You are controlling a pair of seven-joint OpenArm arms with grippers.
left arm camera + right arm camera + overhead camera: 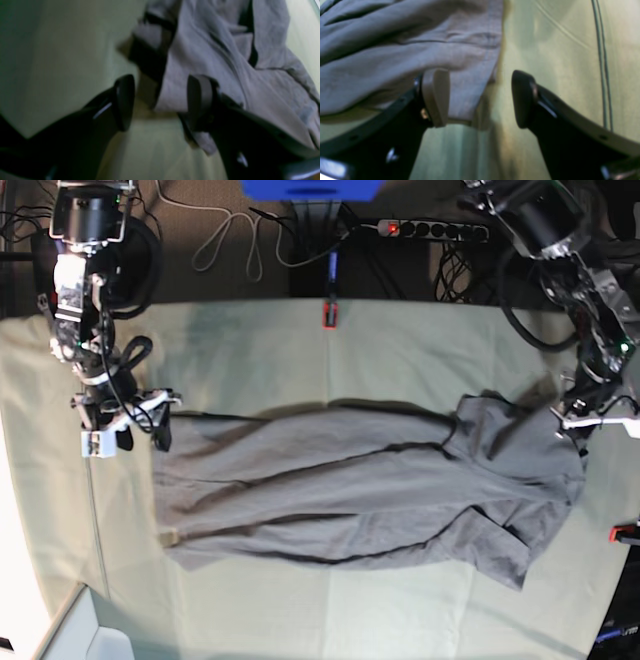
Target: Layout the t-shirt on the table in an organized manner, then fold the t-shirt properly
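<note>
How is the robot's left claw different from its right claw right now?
The left gripper hangs over the crumpled sleeve end of the t-shirt; the right gripper is at the straighter hem end. The left gripper's fingers are both dark, while one finger of the right gripper looks pale. Both are open, holding nothing, with a cloth edge between their fingers above the table.

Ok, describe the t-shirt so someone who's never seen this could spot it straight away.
Start at the table, draped in pale green cloth. The t-shirt lies stretched sideways across its middle, between the two arms. It is the only dark grey, creased garment there, far darker than the cloth beneath.
</note>
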